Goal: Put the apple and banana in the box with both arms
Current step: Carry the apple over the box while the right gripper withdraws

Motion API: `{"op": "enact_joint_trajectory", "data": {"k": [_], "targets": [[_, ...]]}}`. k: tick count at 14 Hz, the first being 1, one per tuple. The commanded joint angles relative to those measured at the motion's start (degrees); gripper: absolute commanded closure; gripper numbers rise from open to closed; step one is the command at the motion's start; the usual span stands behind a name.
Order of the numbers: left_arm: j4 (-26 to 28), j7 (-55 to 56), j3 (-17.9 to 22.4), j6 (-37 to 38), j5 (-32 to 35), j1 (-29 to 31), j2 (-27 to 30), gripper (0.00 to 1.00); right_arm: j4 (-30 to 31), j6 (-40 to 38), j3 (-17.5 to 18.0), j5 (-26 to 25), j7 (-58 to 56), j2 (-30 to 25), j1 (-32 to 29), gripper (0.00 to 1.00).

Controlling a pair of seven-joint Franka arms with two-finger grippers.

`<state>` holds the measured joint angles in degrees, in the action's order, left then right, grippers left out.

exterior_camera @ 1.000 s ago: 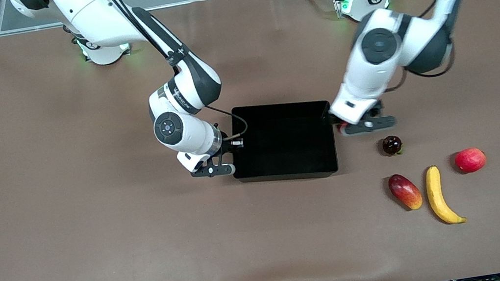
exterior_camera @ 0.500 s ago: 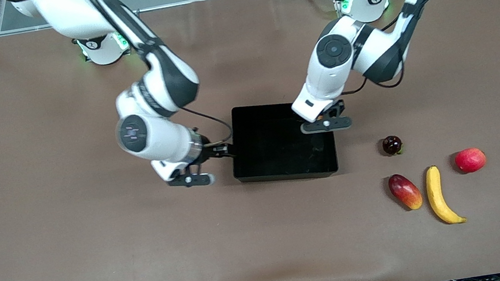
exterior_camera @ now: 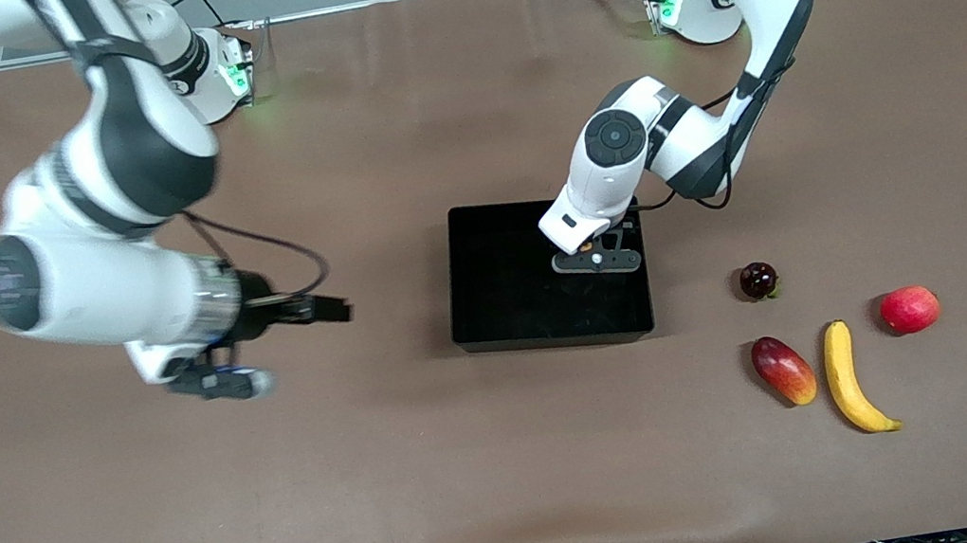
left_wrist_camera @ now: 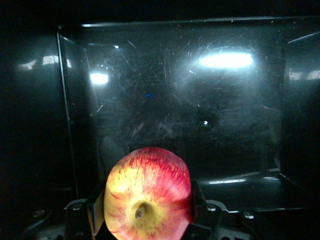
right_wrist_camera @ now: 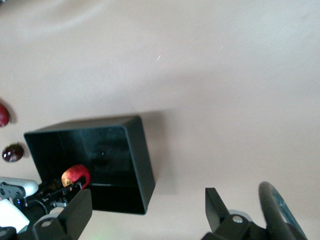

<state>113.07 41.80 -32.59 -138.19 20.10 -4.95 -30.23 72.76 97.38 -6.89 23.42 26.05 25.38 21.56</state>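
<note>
My left gripper (exterior_camera: 597, 260) is over the inside of the black box (exterior_camera: 496, 289), near the wall toward the left arm's end. It is shut on the apple (left_wrist_camera: 147, 192), red with yellow streaks, stem dimple toward the camera, held above the glossy box floor (left_wrist_camera: 200, 100). The apple is hidden under the hand in the front view and also shows in the right wrist view (right_wrist_camera: 75, 175). My right gripper (exterior_camera: 217, 383) is open and empty, over bare table toward the right arm's end, apart from the box (right_wrist_camera: 142, 160). The banana (exterior_camera: 847, 378) lies on the table nearer the front camera.
A mango-like red-and-yellow fruit (exterior_camera: 783, 370) lies beside the banana. A plain red fruit (exterior_camera: 909, 309) and a small dark maroon fruit (exterior_camera: 758, 280) sit nearby, toward the left arm's end. The table is brown.
My left gripper has carried the apple from beside the box to over its inside. My right arm has swung away from the box toward its own end of the table.
</note>
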Motion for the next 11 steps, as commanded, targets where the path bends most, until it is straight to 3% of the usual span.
{"op": "enact_joint_trajectory", "data": {"k": [1,4,6,8,11], "targets": [[-0.40,3.11,-0.02,-0.24,1.70,-1.02,-0.27,1.00,-0.07,-3.41,1.09,-4.59,-2.91,-3.66,-3.44,0.00],[-0.31,3.20,0.07,-0.24,1.70,-1.02,-0.97,1.00,0.02,-9.47,1.18,-8.91,-13.01,-7.17,-9.23,0.00],[-0.31,3.20,0.16,-0.24,1.70,-1.02,-1.15,0.89,0.80,-12.20,1.00,-13.46,-18.47,-9.20,-11.44,0.00],[-0.31,3.28,0.16,-0.06,1.70,-1.02,-1.15,0.89,5.35,-11.61,1.00,-18.31,-22.51,-12.88,-13.12,0.00],[-0.31,4.33,0.33,0.29,1.70,-0.94,-1.50,0.84,14.41,-5.99,1.09,-18.76,-27.88,-18.42,-16.98,0.00]]}}
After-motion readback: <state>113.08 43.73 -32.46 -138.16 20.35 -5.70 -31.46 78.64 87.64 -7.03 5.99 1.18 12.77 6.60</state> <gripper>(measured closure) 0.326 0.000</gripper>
